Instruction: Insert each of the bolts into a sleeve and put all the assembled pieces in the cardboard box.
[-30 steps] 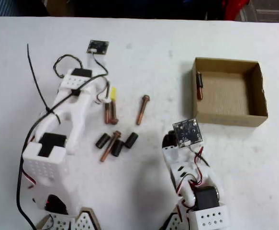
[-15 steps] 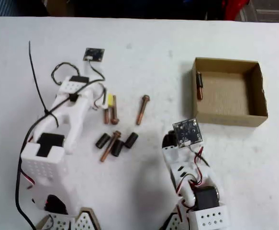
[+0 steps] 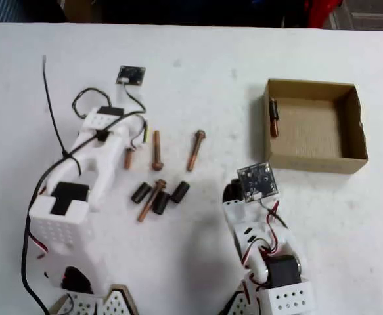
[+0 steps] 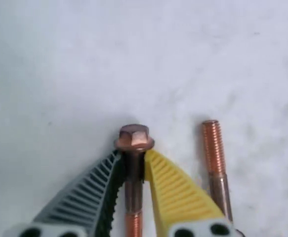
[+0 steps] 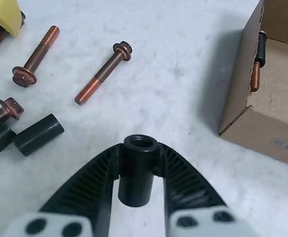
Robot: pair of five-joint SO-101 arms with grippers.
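The left gripper (image 4: 133,154) is shut tight on a copper bolt (image 4: 134,138). The bolt is pinched between one grey and one yellow finger (image 4: 171,192), and its head pokes out past the tips. A second bolt (image 4: 214,153) lies on the white table (image 4: 60,59) just beside it. The right gripper (image 5: 139,149) holds a black sleeve (image 5: 136,182) between its two black fingers, standing up with the hole on top. From above, two more bolts (image 3: 195,150) lie in the middle of the table, near three loose sleeves (image 3: 180,191). One of these bolts lies between two of the sleeves. The cardboard box (image 3: 354,125) sits off to the side, well apart from the loose parts. One finished piece (image 3: 274,117), a bolt in a sleeve, lies inside the box along the wall nearest the loose bolts.
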